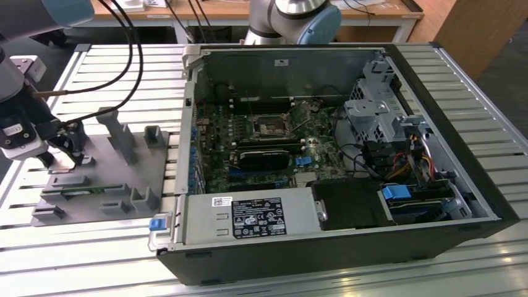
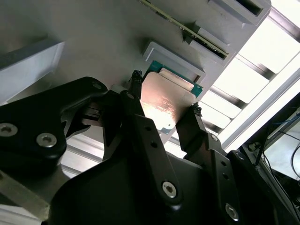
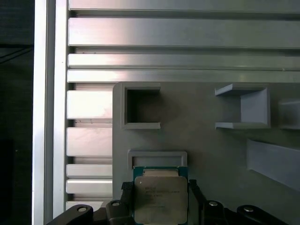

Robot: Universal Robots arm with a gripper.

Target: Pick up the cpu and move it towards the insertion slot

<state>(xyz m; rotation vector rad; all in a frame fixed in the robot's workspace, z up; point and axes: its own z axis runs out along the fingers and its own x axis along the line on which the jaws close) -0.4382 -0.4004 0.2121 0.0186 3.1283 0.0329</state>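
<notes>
Down at the exterior view's left edge, the gripper has its two black fingers pinched on opposite edges of the cpu, low over its nest on the grey fixture (lifted clear or not, I can't tell). On so thin a hold I'd fear it tilting or slipping out if it catches the nest's rim. Farther right, the fixture's upright posts and the case wall stand between it and the insertion slot, up in the frame's middle inside the open computer.
</notes>
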